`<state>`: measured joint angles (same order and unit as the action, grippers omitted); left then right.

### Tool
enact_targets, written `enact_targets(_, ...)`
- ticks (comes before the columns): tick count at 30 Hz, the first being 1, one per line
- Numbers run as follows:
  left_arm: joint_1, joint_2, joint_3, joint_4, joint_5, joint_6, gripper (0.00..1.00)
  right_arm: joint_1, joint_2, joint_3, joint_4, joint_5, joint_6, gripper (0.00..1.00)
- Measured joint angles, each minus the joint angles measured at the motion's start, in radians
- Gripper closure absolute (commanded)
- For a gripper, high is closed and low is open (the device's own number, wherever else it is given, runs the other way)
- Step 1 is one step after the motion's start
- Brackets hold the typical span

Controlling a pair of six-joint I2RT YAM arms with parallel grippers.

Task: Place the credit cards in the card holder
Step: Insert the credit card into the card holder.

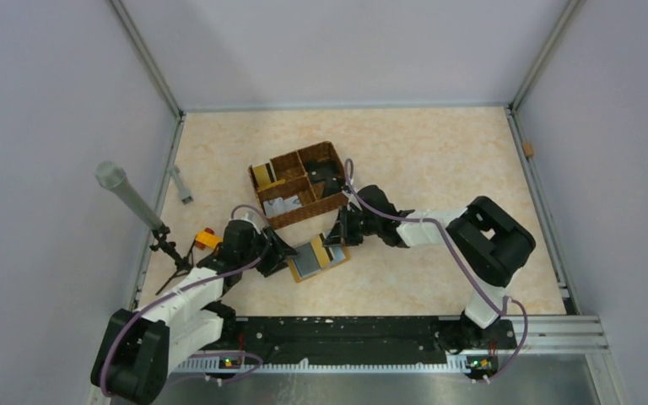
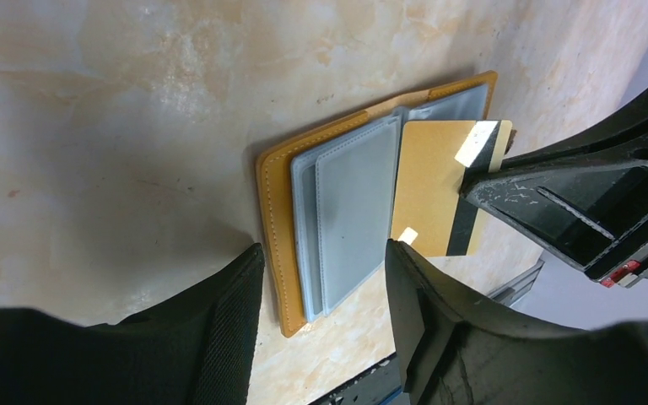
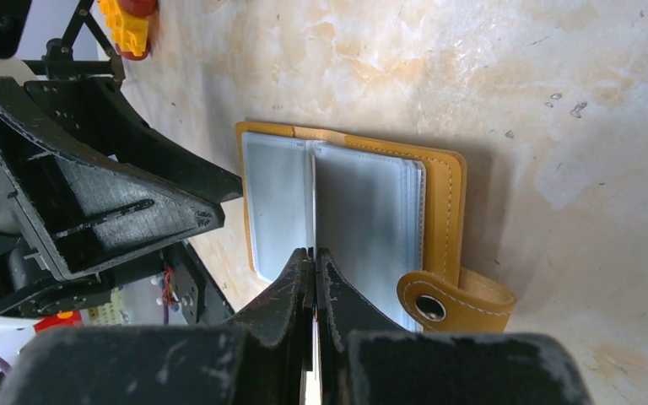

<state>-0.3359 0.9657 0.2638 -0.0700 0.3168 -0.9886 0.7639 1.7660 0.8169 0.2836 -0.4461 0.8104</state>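
So the right gripper (image 3: 312, 253) is pinched shut on the yellowish credit card (image 2: 430, 186), and the left gripper (image 2: 322, 253) gapes open and empty beside the opened card holder (image 2: 274, 219). I'd pin the holder down and feed the card's free edge flat into a clear sleeve (image 2: 350, 219). It all sits on a marbled beige table (image 1: 439, 160), woven basket (image 1: 304, 215) just past it, plain grey walls (image 1: 337, 51) beyond.

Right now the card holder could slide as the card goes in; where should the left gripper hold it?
Probably the card holder's bare orange edge, from the left gripper's side: it lies open, flat, and the card overlaps the far half.
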Motion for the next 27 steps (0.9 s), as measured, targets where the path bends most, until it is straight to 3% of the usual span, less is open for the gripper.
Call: enact_targets(27, 0.000, 0.077, -0.012, 0.084, 0.010, 0.003, 0.54, 0.008, 0.061, -0.018, 0.110, -0.004, 0.041, 1.00)
